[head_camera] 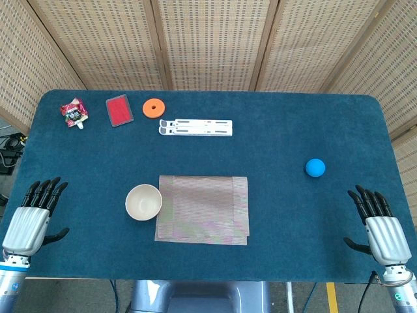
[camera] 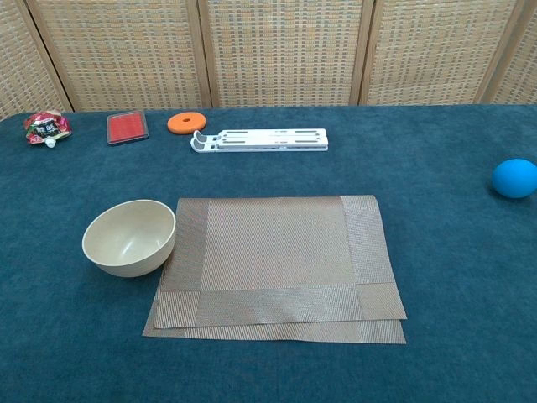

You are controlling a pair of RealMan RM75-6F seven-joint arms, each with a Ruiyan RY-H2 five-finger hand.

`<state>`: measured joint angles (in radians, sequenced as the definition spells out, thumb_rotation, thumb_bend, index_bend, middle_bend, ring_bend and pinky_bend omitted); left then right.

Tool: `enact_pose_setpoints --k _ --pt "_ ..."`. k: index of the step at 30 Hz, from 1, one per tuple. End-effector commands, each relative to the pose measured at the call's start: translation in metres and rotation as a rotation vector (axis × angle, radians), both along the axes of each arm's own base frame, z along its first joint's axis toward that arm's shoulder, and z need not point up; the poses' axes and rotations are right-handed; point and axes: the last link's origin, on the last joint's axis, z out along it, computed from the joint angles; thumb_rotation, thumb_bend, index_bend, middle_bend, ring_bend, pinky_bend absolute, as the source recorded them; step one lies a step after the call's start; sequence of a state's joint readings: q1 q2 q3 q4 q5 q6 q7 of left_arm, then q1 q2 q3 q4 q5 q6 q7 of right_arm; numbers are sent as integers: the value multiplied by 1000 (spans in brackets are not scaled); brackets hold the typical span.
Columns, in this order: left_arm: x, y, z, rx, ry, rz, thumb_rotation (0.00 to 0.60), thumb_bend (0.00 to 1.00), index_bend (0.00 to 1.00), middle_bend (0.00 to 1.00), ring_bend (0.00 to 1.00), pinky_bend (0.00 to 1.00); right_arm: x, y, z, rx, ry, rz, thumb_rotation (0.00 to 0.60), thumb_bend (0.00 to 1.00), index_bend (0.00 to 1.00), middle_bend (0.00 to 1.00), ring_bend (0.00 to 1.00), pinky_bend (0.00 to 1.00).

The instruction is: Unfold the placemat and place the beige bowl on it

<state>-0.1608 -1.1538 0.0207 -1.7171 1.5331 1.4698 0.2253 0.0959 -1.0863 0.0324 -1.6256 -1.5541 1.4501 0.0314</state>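
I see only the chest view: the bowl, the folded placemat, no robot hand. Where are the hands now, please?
Observer: The head view shows the left robot hand near the table's left front edge, fingers spread, holding nothing.
Operator: And the right one?
Observer: The right robot hand is near the right front edge, also open and empty, nearer than the blue ball.
Operator: Which hand is closer to the beige bowl?
Observer: The left one; the beige bowl sits just left of the placemat, with bare table between bowl and hand.
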Motion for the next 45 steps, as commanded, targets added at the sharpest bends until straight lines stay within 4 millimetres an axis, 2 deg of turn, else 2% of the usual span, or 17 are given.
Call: enact_pose_setpoints --k 1,14,19,24,27,30,40,45 --pt "0 0 -1 -4 0 -1 600 54 54 0 0 0 0 0 0 0 0 1 600 59 0 0 0 0" --pt "3 3 -15 -50 -11 -1 600 65 112 0 0 0 0 -1 2 1 -15 -7 600 59 0 0 0 0" --pt "4 10 -39 -111 2 -5 600 211 260 0 0 0 -2 -2 5 -5 -24 -14 600 59 0 0 0 0" --pt "10 24 -68 -164 -1 -30 600 261 379 0 0 0 -3 -2 7 -7 -31 -23 600 60 0 0 0 0" --pt "23 36 -92 -194 8 -57 600 264 411 0 0 0 -2 -2 7 -4 -34 -18 600 59 0 0 0 0" --pt "32 42 -108 -212 18 -82 600 274 433 0 0 0 -3 -2 7 -1 -34 -22 600 59 0 0 0 0" --pt "54 60 -144 -261 54 -125 600 313 457 0 0 0 -5 -4 13 -14 -56 -28 600 59 0 0 0 0" --pt "56 63 -155 -288 81 -124 600 389 509 0 0 0 -6 -4 15 -18 -65 -30 600 59 0 0 0 0"
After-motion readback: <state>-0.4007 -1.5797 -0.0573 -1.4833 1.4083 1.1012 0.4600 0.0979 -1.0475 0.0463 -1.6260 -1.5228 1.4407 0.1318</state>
